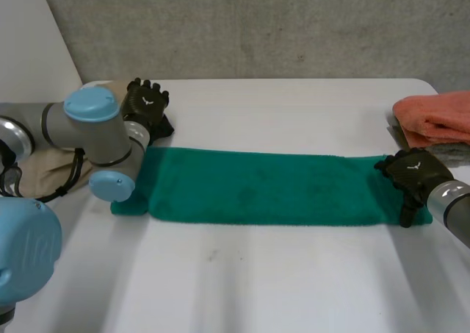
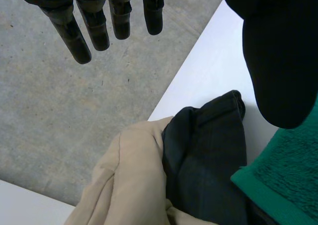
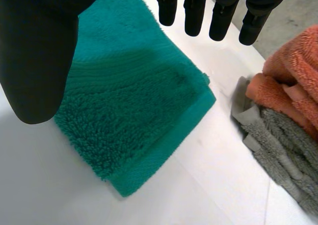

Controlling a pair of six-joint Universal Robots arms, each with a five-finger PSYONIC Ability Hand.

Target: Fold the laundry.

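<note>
The green towel (image 1: 264,187) lies as a long strip across the tabletop (image 1: 257,274) — right robot hand (image 1: 415,173) spread empty over its right end, left robot hand (image 1: 145,104) open, empty, just beyond its left end's far corner.

front of table (image 1: 257,289) free | orange pile (image 1: 437,116) blocks R | beige clothes (image 1: 37,175) L

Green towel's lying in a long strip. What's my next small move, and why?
Probably lower the right hand and pinch the end of the long green terry towel beneath it: its fingers are straight, holding nothing, above that short edge.
</note>
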